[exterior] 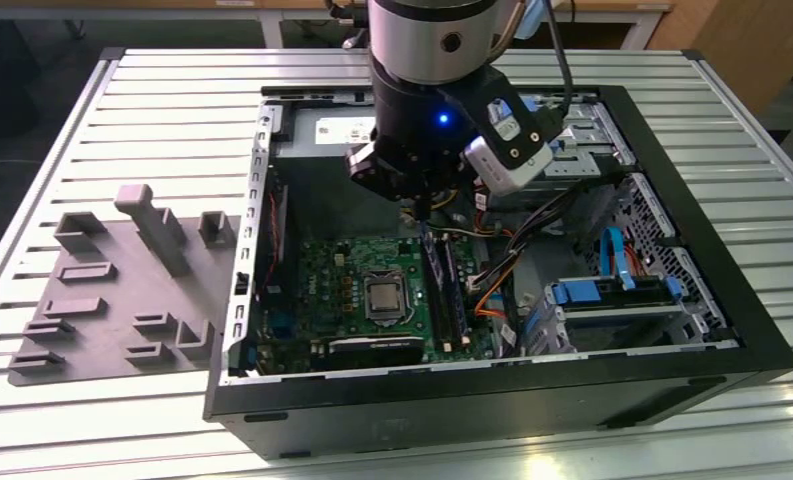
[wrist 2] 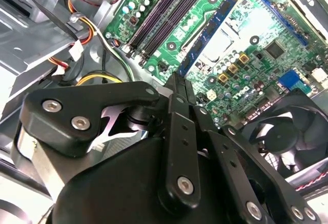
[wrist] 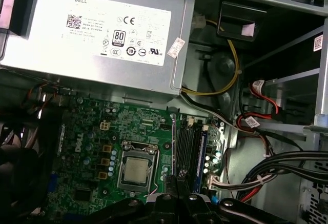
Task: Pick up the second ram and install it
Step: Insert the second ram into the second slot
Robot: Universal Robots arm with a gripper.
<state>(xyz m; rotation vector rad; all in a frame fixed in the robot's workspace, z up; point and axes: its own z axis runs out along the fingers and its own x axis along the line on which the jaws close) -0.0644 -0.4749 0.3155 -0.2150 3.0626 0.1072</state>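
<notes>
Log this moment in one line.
gripper: shut | place: just above ram slots | board: motherboard in open case

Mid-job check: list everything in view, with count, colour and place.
table: one, silver, under everything
fixture plate: one, grey, on the table beside the case
computer case: one, black, open, on the table
motherboard: one, green, on the case floor
processor: one, silver, in its socket on the motherboard
memory slots: one row, black, beside the processor
power supply: one, grey, beside the motherboard
cables: several, yellow, red, orange, black, beside the memory slots
drive brackets: several, blue, in the case, exterior view's right
arm: one, silver and black, above the case
gripper: one, black, shut, over the memory slots
</notes>
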